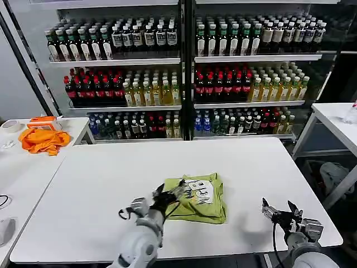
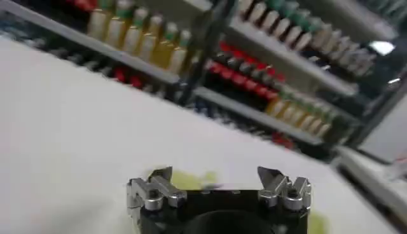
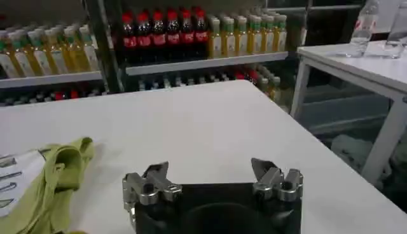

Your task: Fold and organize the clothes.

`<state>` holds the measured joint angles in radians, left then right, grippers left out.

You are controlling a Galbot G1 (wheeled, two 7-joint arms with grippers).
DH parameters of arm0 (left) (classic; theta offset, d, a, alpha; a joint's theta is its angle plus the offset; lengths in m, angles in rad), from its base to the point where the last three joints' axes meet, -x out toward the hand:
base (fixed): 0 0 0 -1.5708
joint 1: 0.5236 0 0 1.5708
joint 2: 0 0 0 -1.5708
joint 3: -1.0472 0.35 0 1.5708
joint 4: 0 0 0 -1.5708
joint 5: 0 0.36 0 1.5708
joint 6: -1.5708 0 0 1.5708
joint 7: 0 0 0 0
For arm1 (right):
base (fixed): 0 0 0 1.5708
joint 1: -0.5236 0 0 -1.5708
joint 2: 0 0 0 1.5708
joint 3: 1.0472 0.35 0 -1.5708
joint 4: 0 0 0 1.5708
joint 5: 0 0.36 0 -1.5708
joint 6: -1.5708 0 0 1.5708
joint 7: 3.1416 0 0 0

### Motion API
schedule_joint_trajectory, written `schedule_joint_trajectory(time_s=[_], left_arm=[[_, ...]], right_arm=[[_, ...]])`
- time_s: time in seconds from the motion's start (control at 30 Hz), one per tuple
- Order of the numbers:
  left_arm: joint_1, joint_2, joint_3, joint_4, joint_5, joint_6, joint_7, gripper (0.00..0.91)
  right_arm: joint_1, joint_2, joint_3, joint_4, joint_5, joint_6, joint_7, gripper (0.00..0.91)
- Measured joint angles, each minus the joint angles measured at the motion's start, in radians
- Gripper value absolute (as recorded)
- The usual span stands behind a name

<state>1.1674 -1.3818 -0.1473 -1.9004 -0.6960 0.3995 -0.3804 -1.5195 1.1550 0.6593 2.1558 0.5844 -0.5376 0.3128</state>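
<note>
White surface (image 1: 111, 178) carries a folded T-shirt (image 1: 198, 200), graphic up, near its front centre. Left end effector (image 1: 170, 194) sits released at the shirt's left edge. Right end effector (image 1: 277, 211), released, hovers well apart.

Bright, even light overhead; the white table (image 1: 111, 184) shows soft, faint shadows under the shirt (image 1: 203, 209). Left wrist view smears heavily, the bottles (image 2: 146, 38) streaked and tilted. Right wrist view is softer, sharp enough on the shelves (image 3: 191, 63).
</note>
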Motion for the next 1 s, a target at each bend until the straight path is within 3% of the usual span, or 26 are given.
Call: schedule_joint_trajectory(time_s=[0.43,0.8,0.9,1.0], left_arm=[[0.040,0.032,-0.018,-0.010,-0.014,0.067,0.032,0.907],[0.005,0.016,-0.023,0.045,-0.064,0.064,0.046,0.907],[-0.008,0.008,-0.032,0.068,-0.085,0.052,0.049,0.776],[-0.014,0.000,-0.037,0.085,-0.116,0.039,0.057,0.574]], right_arm=[[-0.005,0.007,0.010,0.000,-0.001,-0.001,0.002,0.907],[-0.001,0.005,0.014,-0.005,-0.001,-0.002,0.004,0.907],[-0.001,0.004,0.014,-0.005,-0.001,-0.002,0.004,0.907],[-0.002,0.003,0.015,-0.006,-0.001,-0.003,0.004,0.907]])
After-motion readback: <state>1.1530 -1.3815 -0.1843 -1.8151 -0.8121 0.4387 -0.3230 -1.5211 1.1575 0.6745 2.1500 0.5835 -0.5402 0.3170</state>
